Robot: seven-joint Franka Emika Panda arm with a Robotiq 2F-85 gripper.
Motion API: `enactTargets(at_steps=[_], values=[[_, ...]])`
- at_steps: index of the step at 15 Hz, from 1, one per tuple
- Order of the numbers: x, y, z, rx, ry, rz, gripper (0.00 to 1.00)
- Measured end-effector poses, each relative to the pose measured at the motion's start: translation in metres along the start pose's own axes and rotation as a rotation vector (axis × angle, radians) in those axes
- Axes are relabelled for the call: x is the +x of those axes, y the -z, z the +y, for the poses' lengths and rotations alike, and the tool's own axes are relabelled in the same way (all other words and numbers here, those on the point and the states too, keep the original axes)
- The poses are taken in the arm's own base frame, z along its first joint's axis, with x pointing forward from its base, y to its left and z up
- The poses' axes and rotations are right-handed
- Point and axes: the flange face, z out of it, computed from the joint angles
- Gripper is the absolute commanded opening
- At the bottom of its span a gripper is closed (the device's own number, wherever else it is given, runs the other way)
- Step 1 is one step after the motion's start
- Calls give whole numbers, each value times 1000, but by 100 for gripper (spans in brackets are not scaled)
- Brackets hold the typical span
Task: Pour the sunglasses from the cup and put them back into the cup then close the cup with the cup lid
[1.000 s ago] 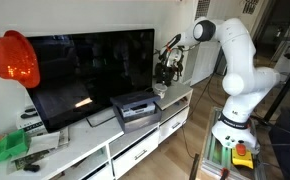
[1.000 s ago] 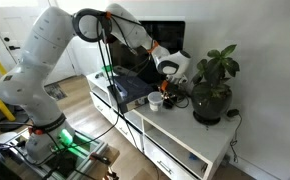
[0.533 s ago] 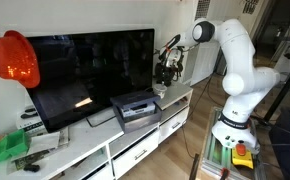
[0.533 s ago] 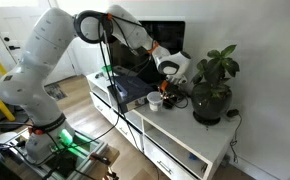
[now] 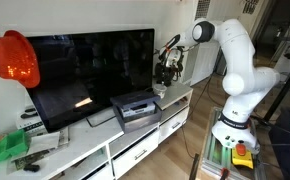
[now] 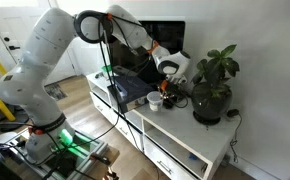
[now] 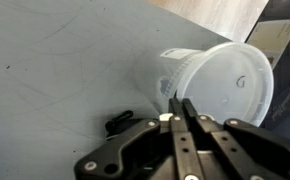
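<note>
In the wrist view my gripper (image 7: 182, 106) is nearly shut beside a white translucent cup (image 7: 220, 80). The cup stands upright on the grey cabinet top, its lid facing the camera. Black sunglasses (image 7: 118, 122) lie on the surface just left of the fingers, partly hidden by the gripper body. In both exterior views the gripper (image 5: 166, 68) (image 6: 168, 68) is beside the cup (image 6: 172, 66) on the right end of the TV cabinet. A small white round piece, the cup itself, stands on the cabinet below.
A large TV (image 5: 90, 65) stands left of the gripper, with a grey box (image 5: 135, 106) in front of it. A potted plant (image 6: 213, 85) stands close beside the cup. The white cabinet (image 5: 135, 140) has drawers below.
</note>
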Motion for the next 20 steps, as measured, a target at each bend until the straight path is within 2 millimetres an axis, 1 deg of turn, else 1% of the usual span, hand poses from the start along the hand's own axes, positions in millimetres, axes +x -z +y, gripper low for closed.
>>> enactTargets(at_steps=[2,5,7,9,10,12,16,18,20], values=[[0,1,1,-2,-1,0,49],[-1,9,2,-15,-2,10,72],[-1,21,2,-31,-1,24,86],[-2,41,0,-47,-2,45,98],[-3,53,-1,-47,-4,64,100],[-11,83,-7,-19,-9,115,100],[-38,147,-21,76,-13,214,100],[-52,171,-29,108,-19,245,100],[-63,187,-34,130,-28,266,100]])
